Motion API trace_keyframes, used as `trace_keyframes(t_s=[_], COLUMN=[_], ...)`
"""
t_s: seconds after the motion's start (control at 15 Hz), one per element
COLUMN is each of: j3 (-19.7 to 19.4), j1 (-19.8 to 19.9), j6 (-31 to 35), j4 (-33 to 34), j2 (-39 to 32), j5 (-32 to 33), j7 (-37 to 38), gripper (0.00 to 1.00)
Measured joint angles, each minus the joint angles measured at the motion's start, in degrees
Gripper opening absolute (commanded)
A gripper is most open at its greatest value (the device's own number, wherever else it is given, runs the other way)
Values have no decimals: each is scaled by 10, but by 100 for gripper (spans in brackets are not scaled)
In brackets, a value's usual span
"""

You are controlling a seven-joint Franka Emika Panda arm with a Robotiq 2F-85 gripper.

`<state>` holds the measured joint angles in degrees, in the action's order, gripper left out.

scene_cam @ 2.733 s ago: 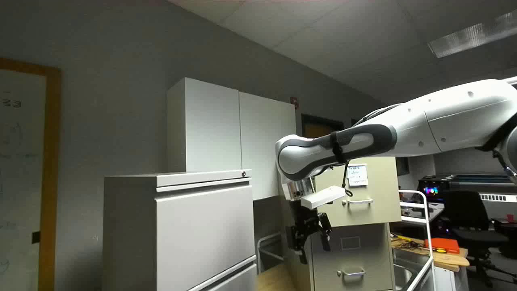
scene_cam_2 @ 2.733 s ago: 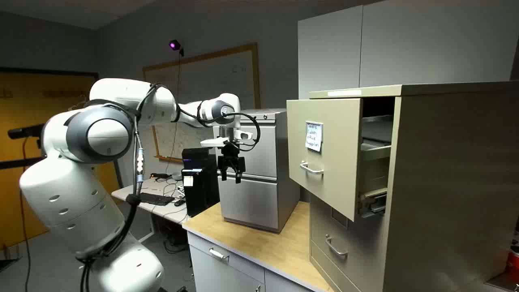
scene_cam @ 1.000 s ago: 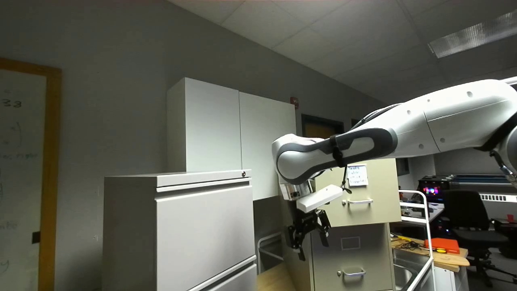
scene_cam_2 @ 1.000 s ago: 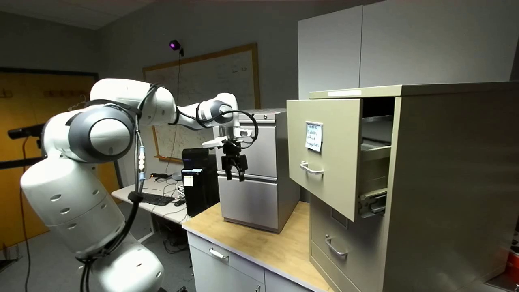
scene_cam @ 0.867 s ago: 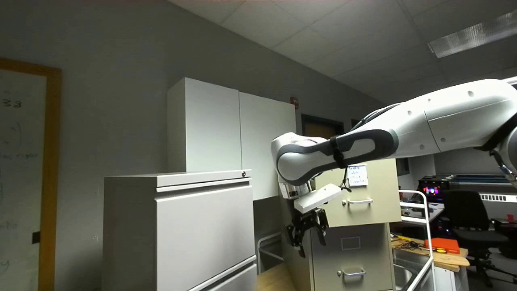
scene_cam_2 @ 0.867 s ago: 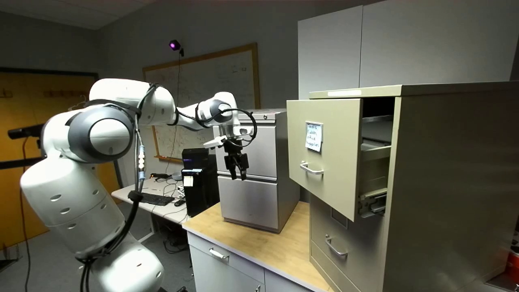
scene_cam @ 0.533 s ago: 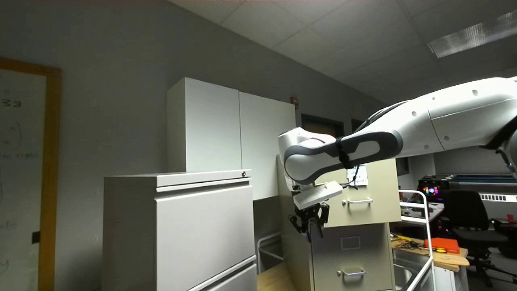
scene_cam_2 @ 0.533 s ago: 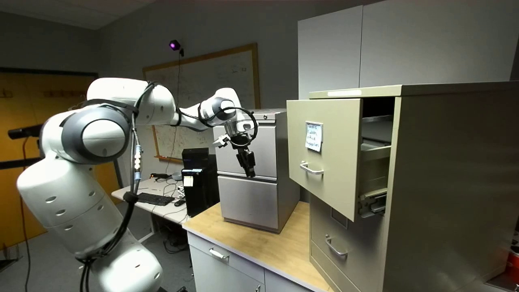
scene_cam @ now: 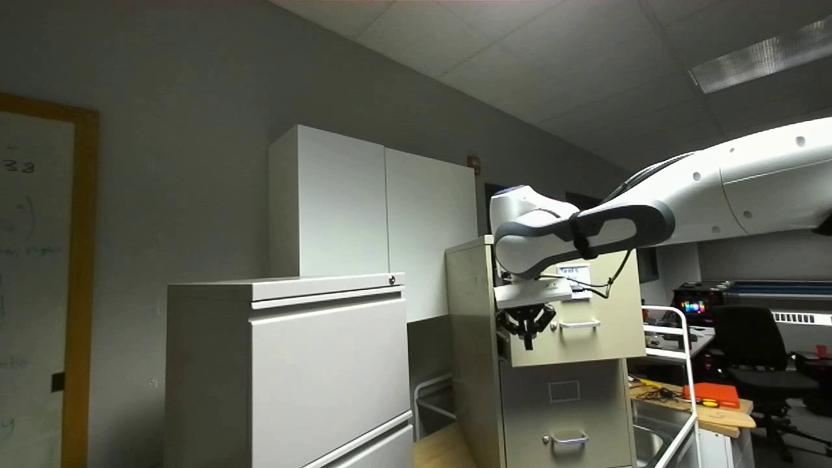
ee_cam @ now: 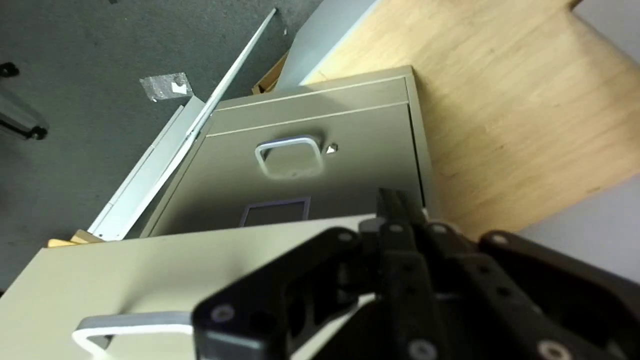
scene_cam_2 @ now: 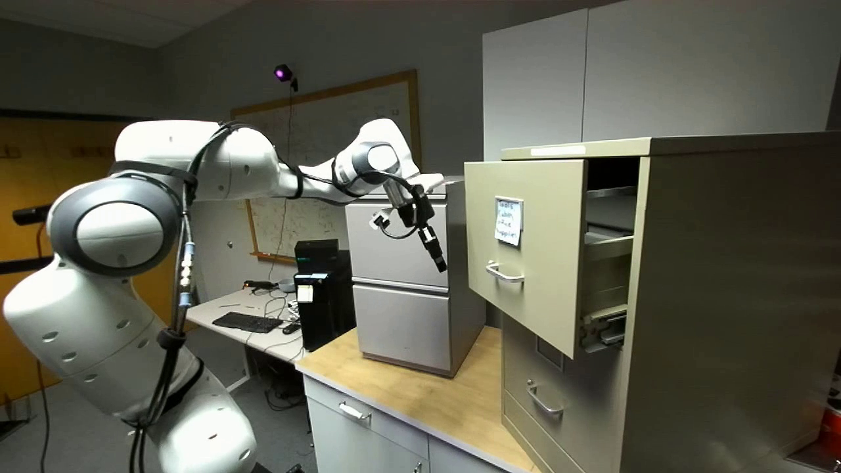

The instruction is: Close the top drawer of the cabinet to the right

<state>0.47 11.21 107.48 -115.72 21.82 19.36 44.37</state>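
Note:
The top drawer (scene_cam_2: 548,263) of the beige cabinet (scene_cam_2: 729,302) stands pulled out in both exterior views. Its flat front carries a paper label (scene_cam_2: 508,221) and a silver handle (scene_cam_2: 504,272). My gripper (scene_cam_2: 441,265) points down at a slant in front of that drawer front, with a visible gap to it. In an exterior view the gripper (scene_cam: 528,343) overlaps the left part of the top drawer (scene_cam: 604,292). The wrist view shows the gripper (ee_cam: 400,200) with its fingers together, nothing between them, covering one end of the top drawer (ee_cam: 210,260).
A light-grey lateral cabinet (scene_cam_2: 402,332) stands beside the beige one on a wooden counter (scene_cam_2: 401,384). White cupboards (scene_cam: 341,201) hang on the wall behind. A white-railed cart (scene_cam: 687,351) is at the beige cabinet's far side. A lower drawer (ee_cam: 367,145) is shut.
My gripper has gone from open to shut. It has moved closer to the drawer front, risen somewhat and tilted toward it. The top drawer stands just as far out as before.

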Motion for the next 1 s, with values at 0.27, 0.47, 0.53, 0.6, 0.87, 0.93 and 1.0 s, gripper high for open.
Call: trace_keyframes(t_s=[0.27,0.47,0.53,0.6,0.87,0.93,1.0], j3=[-2,6,11,19,52,57,60], j1=[25,38,42,45,45,43,38], j6=[69,128,143,148,147,144,138], j4=[-2,-5,-8,-15,-46,-53,-58], j2=[19,22,21,22,22,22,19], j5=[36,98,123,150,285,317,347], j7=[71,141,166,193,290,305,316], gripper=[0,0,0,0,0,0,0])
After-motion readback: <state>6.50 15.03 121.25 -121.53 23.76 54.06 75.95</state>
